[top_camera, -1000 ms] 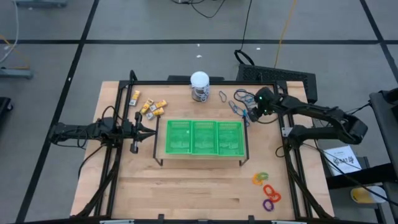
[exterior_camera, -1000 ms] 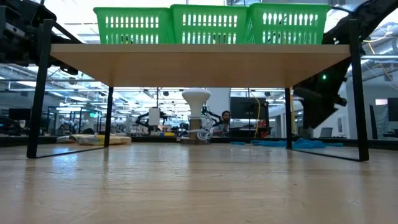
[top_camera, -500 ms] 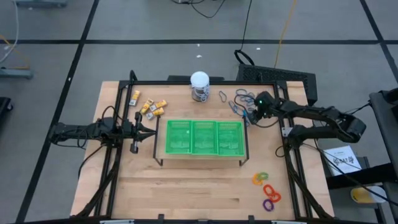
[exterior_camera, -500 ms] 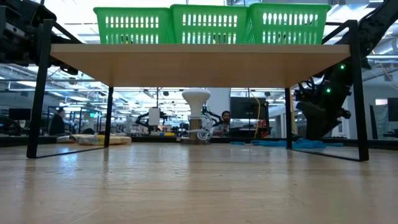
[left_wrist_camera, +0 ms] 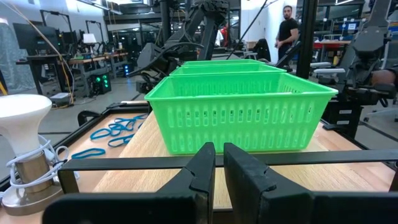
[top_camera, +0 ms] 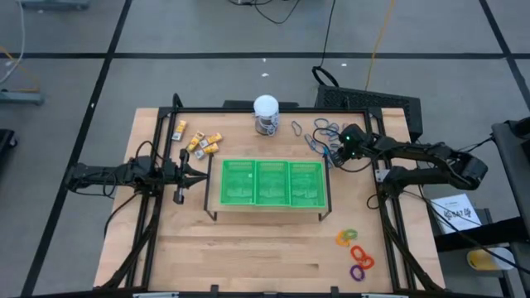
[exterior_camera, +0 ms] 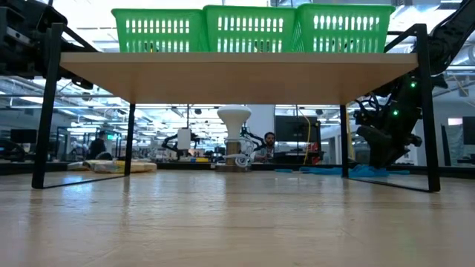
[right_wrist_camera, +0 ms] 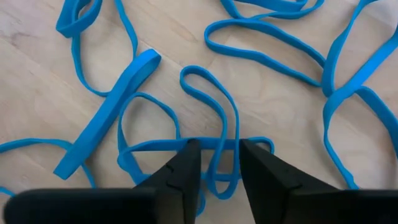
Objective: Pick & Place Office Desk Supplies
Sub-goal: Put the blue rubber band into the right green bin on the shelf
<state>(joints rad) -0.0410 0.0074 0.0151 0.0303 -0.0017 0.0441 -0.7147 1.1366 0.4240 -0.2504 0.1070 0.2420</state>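
Thin blue loops [top_camera: 321,132] lie tangled on the table near its far right corner, and another blue loop [top_camera: 296,127] lies beside them. My right gripper [right_wrist_camera: 219,171] is open and points down just over the blue loops [right_wrist_camera: 211,118]. Its fingers stand on either side of one narrow loop's strands, and I cannot tell whether they touch. Yellow-and-white blocks [top_camera: 199,141] lie far left. Orange, purple and green rings [top_camera: 354,252] lie near right. My left gripper [left_wrist_camera: 219,168] is shut and waits at the table's left [top_camera: 199,171].
Three green baskets sit side by side on a raised wooden shelf with thin black legs at mid-table. A white-shaded lamp stands at the far edge, left of the loops. Black frame rails run along the table's sides. People show in the room beyond.
My right gripper has come down toward the blue loops and shifted a little toward the near edge, ending low over them. The loops and my left arm have kept still.
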